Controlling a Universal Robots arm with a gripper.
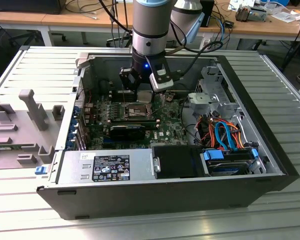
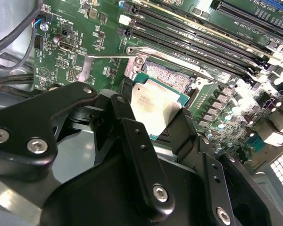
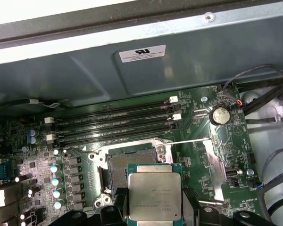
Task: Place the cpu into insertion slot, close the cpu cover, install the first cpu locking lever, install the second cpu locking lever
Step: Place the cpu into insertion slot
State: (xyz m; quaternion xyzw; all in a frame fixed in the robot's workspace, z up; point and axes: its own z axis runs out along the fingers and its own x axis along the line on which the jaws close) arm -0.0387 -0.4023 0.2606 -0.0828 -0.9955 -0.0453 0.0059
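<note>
Pincer around cpu, over insertion slot

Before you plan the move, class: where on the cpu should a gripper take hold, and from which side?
Likely by two opposite edges, from above the flat top. The cpu is a thin square, so only its edges give parallel faces; the gripper holds it so, near the insertion slot.

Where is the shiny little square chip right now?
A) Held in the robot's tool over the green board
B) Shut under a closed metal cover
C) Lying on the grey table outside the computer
A: the tool pinches the cpu by two opposite edges, and the insertion slot beside it is open with nothing in it.
</note>
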